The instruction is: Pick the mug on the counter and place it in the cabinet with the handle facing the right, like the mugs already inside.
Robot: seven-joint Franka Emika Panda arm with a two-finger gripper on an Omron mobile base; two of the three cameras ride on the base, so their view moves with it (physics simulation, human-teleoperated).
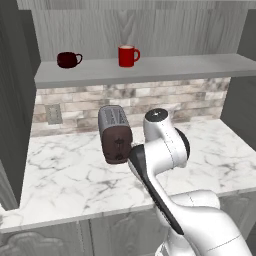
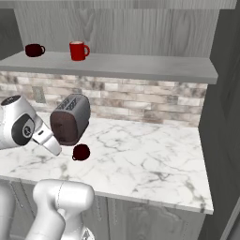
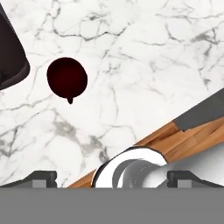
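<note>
While the mug (image 2: 81,152) sat ungrasped on the desk (image 2: 140,154) just in front of the toaster (image 2: 70,119) | jaws stood wide apart, empty, high above it, likely lining up | shelf mugs (image 1: 69,59), dark one left of toaster, red one above it, handles right = reference pose

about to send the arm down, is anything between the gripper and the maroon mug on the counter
Nothing visible stands between them. In the hand view the gripper looks down on bare counter around the mug. The toaster stands close beside the mug, apart from it, so it crowds that side.
</note>
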